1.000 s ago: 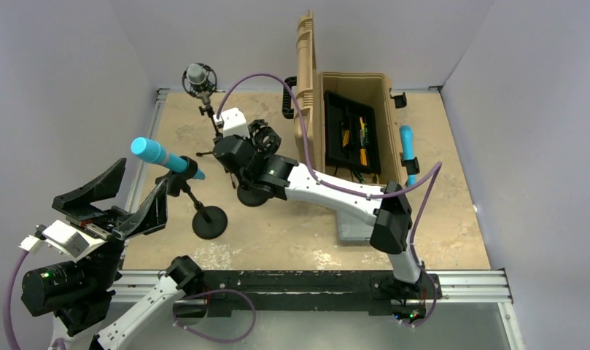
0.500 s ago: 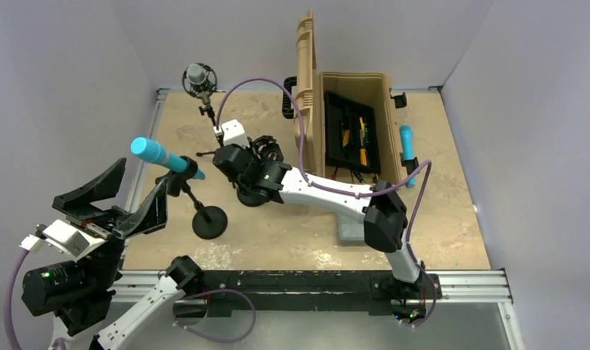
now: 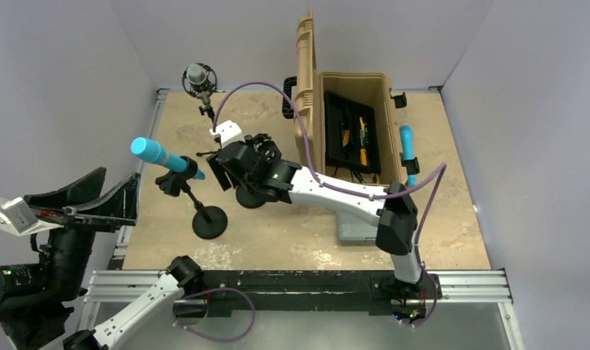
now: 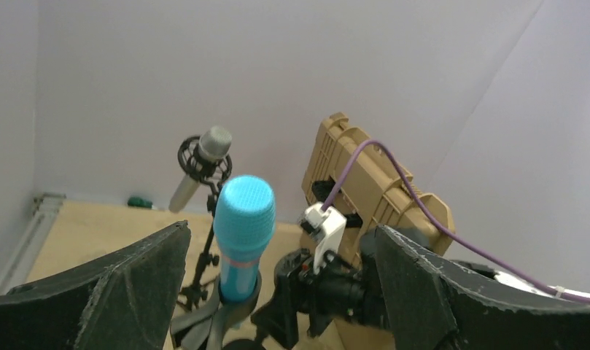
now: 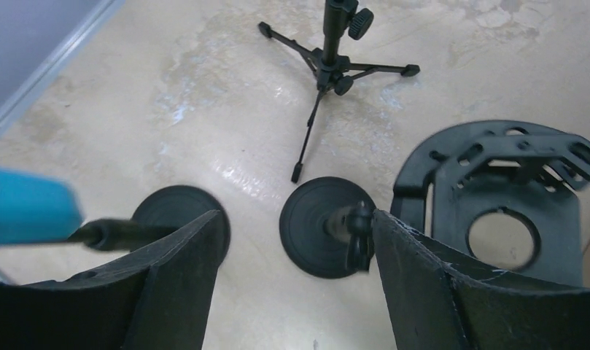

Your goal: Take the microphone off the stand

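Blue microphone (image 4: 242, 233) in clip (image 4: 232, 312), claw (image 4: 281, 230) spread wide, tan case (image 4: 372, 189) behind

Soft, even light from overhead fills the top view. The pale walls (image 3: 58, 73) carry a faint lavender cast and no hard shadow. The tabletop (image 3: 292, 233) is bright, with only a weak, diffuse shadow around the round stand base (image 3: 208, 221). Focus is fairly sharp across that frame.

In the left wrist view the left gripper's fingers (image 4: 109, 292) are dark, soft and grainy in the foreground, while the teal microphone (image 4: 242, 233) is crisp and evenly lit.

In the right wrist view white glare streaks the glossy tabletop near the tripod (image 5: 328, 69). The teal microphone at the left edge smears into blur, and the right gripper's fingers (image 5: 452, 292) look underexposed.
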